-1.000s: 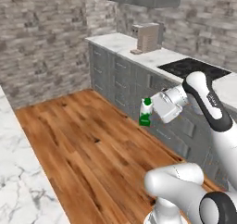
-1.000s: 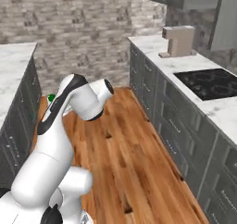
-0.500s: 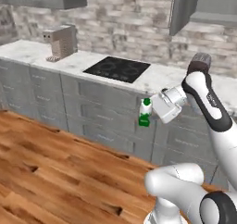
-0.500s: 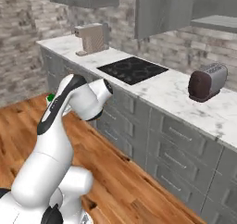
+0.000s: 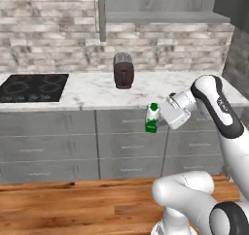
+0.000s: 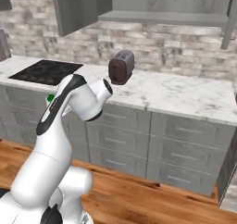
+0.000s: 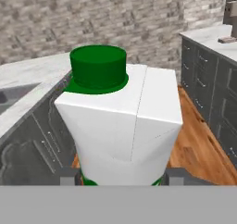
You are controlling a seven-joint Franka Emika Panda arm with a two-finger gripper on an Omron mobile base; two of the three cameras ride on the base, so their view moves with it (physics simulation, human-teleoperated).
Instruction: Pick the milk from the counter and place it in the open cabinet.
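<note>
White carton, green cap and green lower band: the milk (image 5: 152, 118) sits clamped upright in the gripper (image 5: 156, 120), held in the air in front of the grey drawer fronts (image 5: 53, 139), just below the edge of the counter (image 5: 92, 91). From the hand camera the milk (image 7: 121, 126) stands between the two fingertips (image 7: 69, 177); no lettering readable on it. Brown toaster (image 5: 123, 71) stands on the marble behind. Cabinet (image 5: 165, 16) shelf hangs above the toaster, well apart from the milk. Black cooktop (image 5: 30, 87) lies at the left.

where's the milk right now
The milk is held in the pincer, mid-air before the grey drawer fronts, below the toaster.
</note>
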